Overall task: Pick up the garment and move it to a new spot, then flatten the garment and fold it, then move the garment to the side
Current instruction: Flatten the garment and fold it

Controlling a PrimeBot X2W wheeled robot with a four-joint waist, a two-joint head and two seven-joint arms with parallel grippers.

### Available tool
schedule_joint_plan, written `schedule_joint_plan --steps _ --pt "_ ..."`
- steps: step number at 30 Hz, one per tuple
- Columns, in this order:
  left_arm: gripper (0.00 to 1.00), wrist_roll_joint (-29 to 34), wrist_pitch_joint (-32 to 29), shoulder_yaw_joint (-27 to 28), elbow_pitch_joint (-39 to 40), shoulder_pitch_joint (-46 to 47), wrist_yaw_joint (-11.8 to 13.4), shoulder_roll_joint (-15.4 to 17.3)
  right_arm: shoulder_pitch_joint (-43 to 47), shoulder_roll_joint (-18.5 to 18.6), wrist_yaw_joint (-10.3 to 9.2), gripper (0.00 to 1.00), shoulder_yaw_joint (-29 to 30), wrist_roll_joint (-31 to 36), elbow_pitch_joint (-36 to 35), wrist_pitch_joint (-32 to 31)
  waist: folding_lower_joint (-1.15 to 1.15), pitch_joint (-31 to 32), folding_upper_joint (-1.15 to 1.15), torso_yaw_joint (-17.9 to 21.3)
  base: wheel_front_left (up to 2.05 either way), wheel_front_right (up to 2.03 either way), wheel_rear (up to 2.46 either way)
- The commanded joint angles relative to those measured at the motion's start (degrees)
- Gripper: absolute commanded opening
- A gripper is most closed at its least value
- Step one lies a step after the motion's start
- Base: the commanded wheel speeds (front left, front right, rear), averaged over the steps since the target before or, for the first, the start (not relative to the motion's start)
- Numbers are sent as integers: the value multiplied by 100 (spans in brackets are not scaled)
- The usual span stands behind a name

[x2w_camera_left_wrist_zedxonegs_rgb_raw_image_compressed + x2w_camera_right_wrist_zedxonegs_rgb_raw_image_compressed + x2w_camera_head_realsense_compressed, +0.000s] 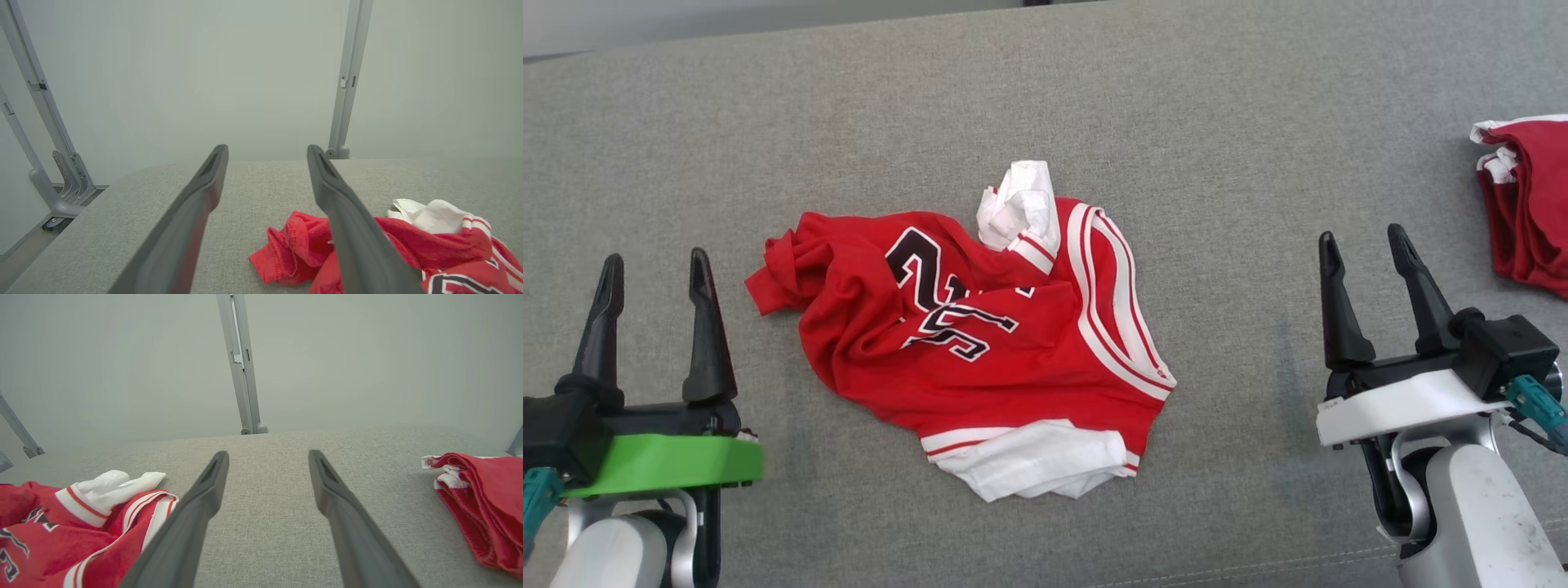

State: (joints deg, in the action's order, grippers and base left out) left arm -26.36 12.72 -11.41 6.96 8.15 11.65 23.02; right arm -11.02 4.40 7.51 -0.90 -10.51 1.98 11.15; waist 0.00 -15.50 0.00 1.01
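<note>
Loosely crumpled jersey (980,351), number (947,298) unclear

garment (980,343): red jersey, black number outlined in white, white-and-red striped trim on the edges, white fabric at far and near ends. second garment (1531,220), far right: darker red, white trim. bench (1217,122): plain grey woven fabric. left pincer (655,260): black fingers, bright green base. right pincer (1362,235): black fingers, white base, teal connector (1535,404). forearms (1478,523): pale grey, right one speckled dark. wall (245,61): pale grey-green. frame posts (347,81): light grey.
</note>
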Motion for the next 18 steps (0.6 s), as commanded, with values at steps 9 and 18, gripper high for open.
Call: schedule_joint_plan --steps 9,18 --pt "100 -196 -7 4 -142 -293 -126 74 219 60 -4 100 -115 -35 -99 -113 0 240 0 39 0 0 0" --pt "100 -216 2 -45 -174 -271 -91 49 212 138 -4 100 -442 -18 -123 -255 0 251 0 -17 0 0 0"
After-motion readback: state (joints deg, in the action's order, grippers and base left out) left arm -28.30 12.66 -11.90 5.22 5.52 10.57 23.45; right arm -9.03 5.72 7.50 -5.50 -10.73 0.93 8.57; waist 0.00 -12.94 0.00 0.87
